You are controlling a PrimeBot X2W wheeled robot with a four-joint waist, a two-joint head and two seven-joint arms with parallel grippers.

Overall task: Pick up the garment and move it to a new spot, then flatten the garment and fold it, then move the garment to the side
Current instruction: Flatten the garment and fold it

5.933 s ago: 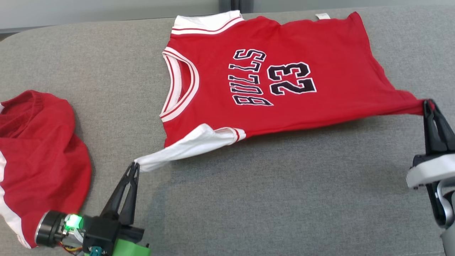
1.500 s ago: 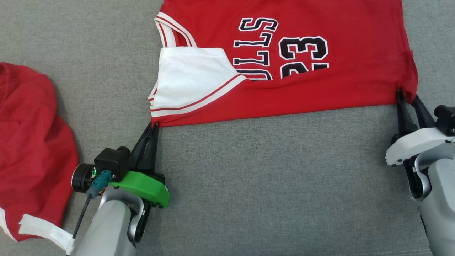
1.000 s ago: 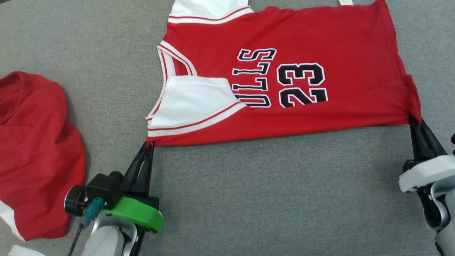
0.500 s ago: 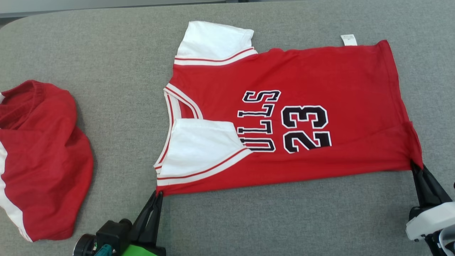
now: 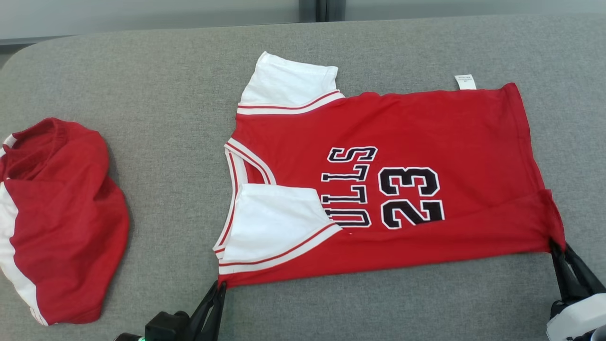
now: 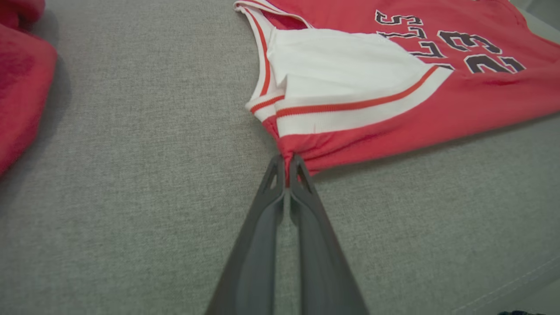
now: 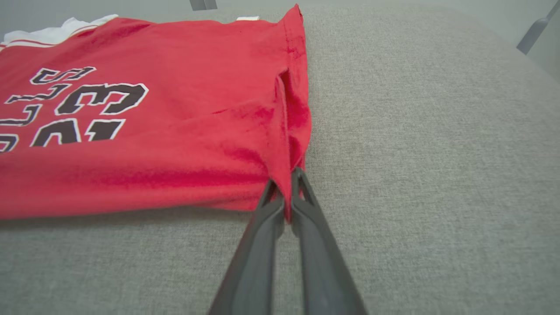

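Note:
The garment [image 5: 402,142], a red jersey with white sleeves and black "23" lettering, lies flat on the grey cushion, its near long edge folded over so one white sleeve [image 5: 274,222] rests on the chest. My left gripper [image 5: 220,285] is shut on the near-left corner of the fold; in the left wrist view its fingertips pinch red cloth [image 6: 302,153] at the left gripper [image 6: 287,159]. My right gripper [image 5: 557,246] is shut on the near-right hem corner, and the right wrist view shows the right gripper [image 7: 286,179] clamping the garment [image 7: 175,131] edge.
A second red and white garment [image 5: 57,222] lies crumpled at the far left of the grey cushion [image 5: 142,85]. The cushion's rounded back edge [image 5: 142,33] runs along the top. The jersey's folded edge stretches between my two grippers.
The head camera has tilted, so the whole scene sits lower in view. Both grippers keep their hold on the same corners of the folded edge.

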